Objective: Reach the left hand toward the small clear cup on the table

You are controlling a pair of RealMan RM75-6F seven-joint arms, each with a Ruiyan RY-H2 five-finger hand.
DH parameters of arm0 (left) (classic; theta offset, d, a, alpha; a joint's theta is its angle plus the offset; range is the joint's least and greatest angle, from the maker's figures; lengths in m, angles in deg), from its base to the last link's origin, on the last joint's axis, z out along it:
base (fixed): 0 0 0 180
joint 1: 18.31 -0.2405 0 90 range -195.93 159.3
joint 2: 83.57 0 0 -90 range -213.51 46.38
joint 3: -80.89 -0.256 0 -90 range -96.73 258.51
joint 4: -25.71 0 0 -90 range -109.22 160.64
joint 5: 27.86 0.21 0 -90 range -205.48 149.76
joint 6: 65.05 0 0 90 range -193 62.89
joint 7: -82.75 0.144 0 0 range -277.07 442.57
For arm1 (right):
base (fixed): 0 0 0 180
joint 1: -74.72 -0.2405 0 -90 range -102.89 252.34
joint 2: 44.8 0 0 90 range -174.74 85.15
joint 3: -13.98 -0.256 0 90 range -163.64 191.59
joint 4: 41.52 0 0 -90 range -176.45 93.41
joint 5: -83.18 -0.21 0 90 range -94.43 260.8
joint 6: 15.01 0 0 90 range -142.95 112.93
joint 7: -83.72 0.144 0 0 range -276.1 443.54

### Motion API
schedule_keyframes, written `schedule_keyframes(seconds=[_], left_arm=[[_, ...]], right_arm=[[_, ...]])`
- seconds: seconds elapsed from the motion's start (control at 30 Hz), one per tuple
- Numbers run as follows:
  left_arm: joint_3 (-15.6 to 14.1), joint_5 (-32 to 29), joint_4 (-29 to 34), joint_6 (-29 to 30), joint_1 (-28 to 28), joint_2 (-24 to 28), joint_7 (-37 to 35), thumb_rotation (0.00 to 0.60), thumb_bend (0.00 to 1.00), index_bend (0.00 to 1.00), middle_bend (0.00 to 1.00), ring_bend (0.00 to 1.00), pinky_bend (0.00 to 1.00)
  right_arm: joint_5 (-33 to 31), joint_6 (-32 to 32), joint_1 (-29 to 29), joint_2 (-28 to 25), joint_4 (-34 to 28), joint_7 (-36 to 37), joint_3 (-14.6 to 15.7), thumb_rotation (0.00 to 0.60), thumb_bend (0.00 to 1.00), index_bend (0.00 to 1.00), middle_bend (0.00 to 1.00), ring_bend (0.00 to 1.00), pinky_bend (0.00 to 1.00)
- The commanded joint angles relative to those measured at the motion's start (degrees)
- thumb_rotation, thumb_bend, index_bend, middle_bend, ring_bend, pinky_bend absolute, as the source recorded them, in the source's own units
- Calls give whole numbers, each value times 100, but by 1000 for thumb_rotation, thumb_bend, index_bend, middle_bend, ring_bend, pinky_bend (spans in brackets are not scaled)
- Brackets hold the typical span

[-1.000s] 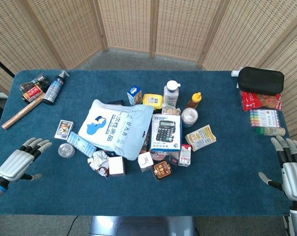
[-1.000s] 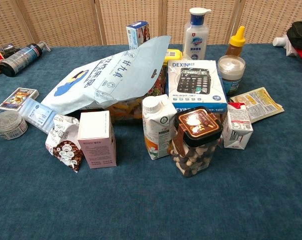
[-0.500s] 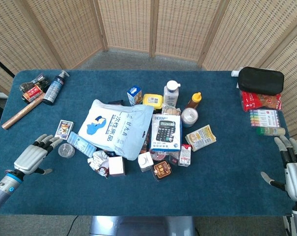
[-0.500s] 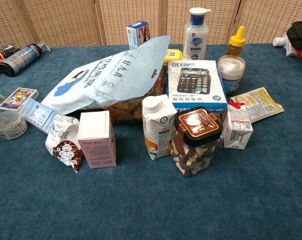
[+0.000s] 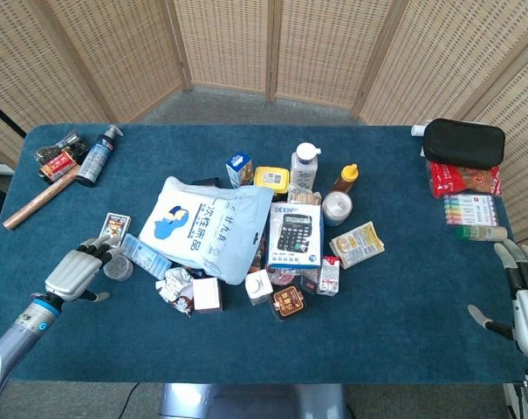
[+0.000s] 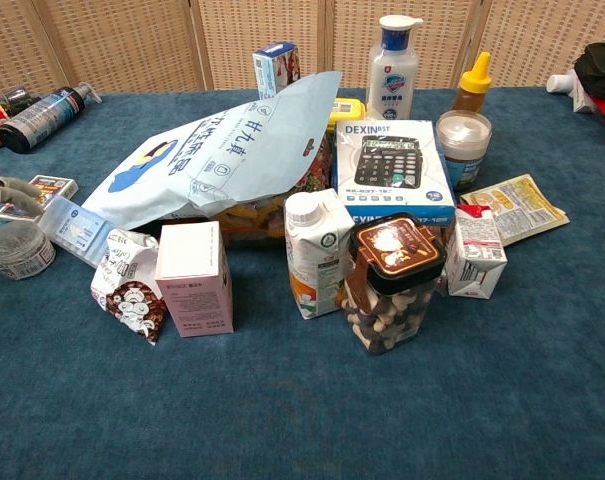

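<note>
The small clear cup (image 5: 118,268) (image 6: 17,249) lies low on the blue table, left of the pile of goods. My left hand (image 5: 78,268) hovers just left of it with fingers spread, the fingertips (image 5: 106,250) over the cup's far-left rim; nothing is held. In the chest view only those fingertips (image 6: 7,187) show, at the left edge above the cup. My right hand (image 5: 525,295) rests open at the table's right front edge, far from the cup.
A card pack (image 5: 113,229) and a blue wipes packet (image 5: 144,256) lie right by the cup. The big plastic bag (image 5: 213,227), a pink box (image 6: 192,277), a snack packet (image 6: 130,288) and cartons crowd the centre. A hammer (image 5: 38,202) and bottle (image 5: 99,155) lie at far left.
My left hand has travelled forward and to the right from the table's front left edge, arriving at the cup; its fingertips now enter the chest view. My right hand has slid slightly right.
</note>
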Motion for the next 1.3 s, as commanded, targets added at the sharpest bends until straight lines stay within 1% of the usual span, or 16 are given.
schedule_keyframes(seconds=[0.03, 0.13, 0.23, 0.43, 0.57, 0.67, 0.77, 0.97, 1.07, 1.2, 1.3], left_arm=[[63, -85, 9, 81, -16, -92, 221, 600, 1, 530, 519, 515, 566], [80, -181, 11, 29, -24, -130, 370, 600, 17, 644, 643, 628, 663], [112, -244, 32, 65, -34, -131, 440, 600, 42, 676, 680, 664, 686], [150, -284, 126, 235, -59, -36, 360, 600, 46, 685, 689, 672, 686], [205, -244, 391, 490, -72, 164, 248, 600, 47, 686, 689, 672, 686], [299, -223, 784, 728, -66, 461, 215, 600, 47, 686, 689, 672, 686], [478, -291, 1311, 906, -33, 857, 233, 600, 47, 687, 689, 674, 686], [976, -570, 2643, 1179, 38, 1836, 425, 600, 47, 686, 687, 675, 685], [1184, -691, 3190, 1293, 40, 2262, 585, 600, 45, 686, 687, 674, 685], [1338, -807, 3644, 1335, 31, 2643, 736, 600, 47, 686, 686, 675, 685], [1392, -851, 3823, 1341, 23, 2790, 784, 600, 46, 686, 687, 675, 685]], right_arm=[[-2, 7, 4, -3, 5, 13, -5, 591, 0, 0, 0, 0, 0], [-1, 10, 11, -11, 3, 30, -2, 586, 0, 0, 0, 0, 0], [7, 29, 21, -17, -6, 40, -4, 591, 0, 0, 0, 0, 0], [5, 29, 26, -19, -11, 17, -5, 591, 0, 0, 0, 0, 0], [-5, 29, 27, -17, -9, 13, -11, 588, 0, 0, 0, 0, 0], [-16, 13, 23, -21, -11, 25, -15, 588, 0, 0, 0, 0, 0], [-12, 6, 22, -25, -12, 37, -12, 593, 0, 0, 0, 0, 0], [10, 4, 16, -37, -58, 10, -10, 590, 0, 0, 0, 0, 0], [-6, -27, -3, -29, -72, -7, -20, 590, 0, 0, 0, 0, 0], [-8, -47, -12, -23, -79, -34, -17, 589, 0, 0, 0, 0, 0], [1, -50, -8, -17, -75, -64, -4, 589, 0, 0, 0, 0, 0]])
